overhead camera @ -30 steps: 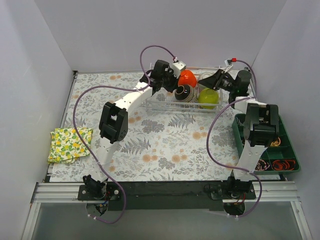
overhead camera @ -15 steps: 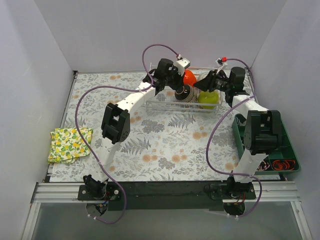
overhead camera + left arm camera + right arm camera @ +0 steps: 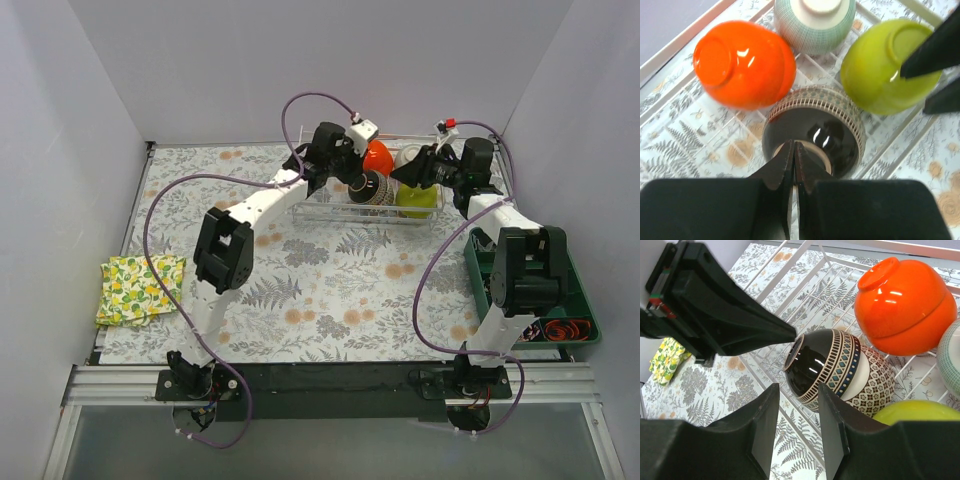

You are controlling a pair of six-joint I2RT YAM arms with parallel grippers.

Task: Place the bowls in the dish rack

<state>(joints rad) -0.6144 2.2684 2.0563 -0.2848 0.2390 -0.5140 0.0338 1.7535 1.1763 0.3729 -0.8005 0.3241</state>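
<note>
The dish rack (image 3: 325, 212) stands at the back of the table. In it lie an orange-red bowl (image 3: 377, 157), a pale blue-green bowl (image 3: 408, 154), a lime-green bowl (image 3: 417, 196) and the dark brown-and-white patterned bowl (image 3: 370, 188), tipped on its side. My left gripper (image 3: 793, 146) is shut, its tips at the dark bowl's (image 3: 812, 131) foot ring. It shows black in the right wrist view (image 3: 790, 335). My right gripper (image 3: 797, 425) is open and empty, just to the right of the dark bowl (image 3: 832, 367). A brown-and-white patterned surface (image 3: 875, 385) lies against that bowl.
A dark green compartmented tray (image 3: 575, 262) stands at the right edge beside the right arm. A yellow lemon-print cloth (image 3: 140, 288) lies at the left. White walls close in the back and sides. The right gripper's fingers (image 3: 935, 50) hang beside the dark bowl.
My right gripper has turned beside the dark bowl, with only a small shift. My left gripper has stayed shut at the dark bowl with small shifts.
</note>
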